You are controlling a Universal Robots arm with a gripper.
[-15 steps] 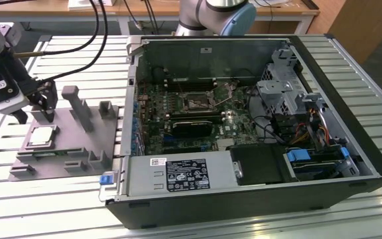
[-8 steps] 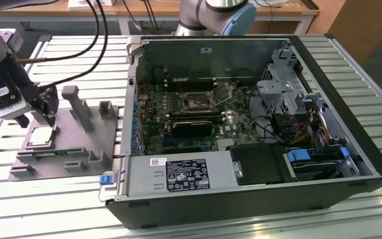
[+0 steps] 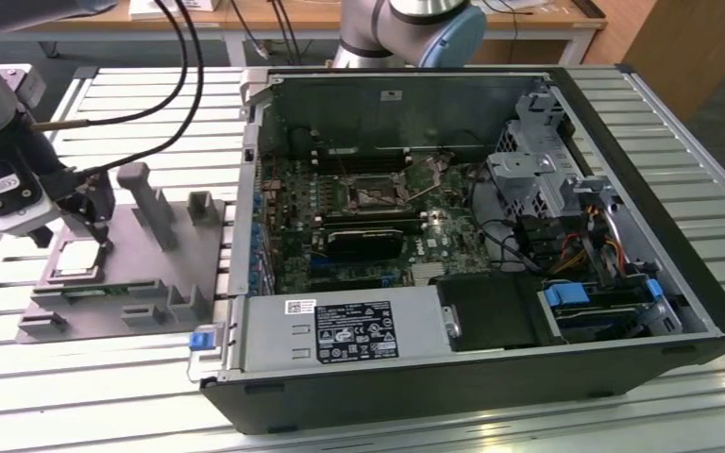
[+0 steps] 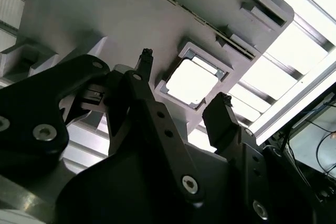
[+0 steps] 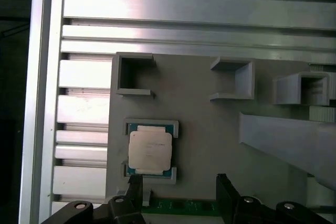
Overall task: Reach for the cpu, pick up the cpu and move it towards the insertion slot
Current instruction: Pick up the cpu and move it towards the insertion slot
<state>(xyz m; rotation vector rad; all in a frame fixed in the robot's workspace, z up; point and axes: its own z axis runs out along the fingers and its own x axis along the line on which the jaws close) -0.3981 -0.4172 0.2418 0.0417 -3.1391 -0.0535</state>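
Two black fingers (image 4: 145,61) of my gripper (image 5: 179,182) stand spread, holding nothing, close over the silvery-white square cpu (image 5: 150,150), seated in its recess on the grey plastic fixture plate (image 5: 205,114), well apart from the dark metal-framed insertion slot (image 3: 372,193). I'd judge the reach needs the tips squared to the chip's edges

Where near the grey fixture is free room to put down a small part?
Bare slatted table lies nearer the camera than the grey fixture in the exterior view. On the fixture, a flat patch is free between the cpu and the hollow blocks. The open gripper hangs over the cpu; the computer case is crowded.
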